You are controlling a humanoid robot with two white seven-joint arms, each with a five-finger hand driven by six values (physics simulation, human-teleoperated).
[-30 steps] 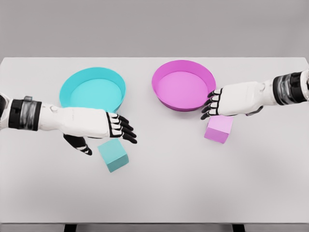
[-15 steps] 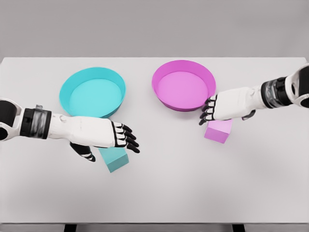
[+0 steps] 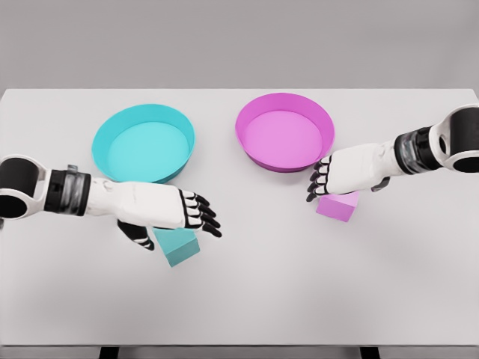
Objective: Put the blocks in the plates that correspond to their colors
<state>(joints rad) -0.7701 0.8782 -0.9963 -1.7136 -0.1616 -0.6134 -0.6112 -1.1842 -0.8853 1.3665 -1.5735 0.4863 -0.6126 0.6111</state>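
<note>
A teal block lies on the white table, in front of the teal plate. My left hand hovers over the block's far part with fingers spread, covering its top edge and holding nothing. A pink block lies in front of the pink plate, right of centre. My right hand is over the pink block's upper left, fingers relaxed and pointing left, not closed on it. Both plates hold nothing.
Both plates stand side by side at the back of the table. The table's front edge runs along the bottom of the view, and a grey wall rises behind the table.
My left hand has slid right and down over the teal block, hiding more of it. My right hand has lowered and shifted left over the pink block. Neither block has moved.
</note>
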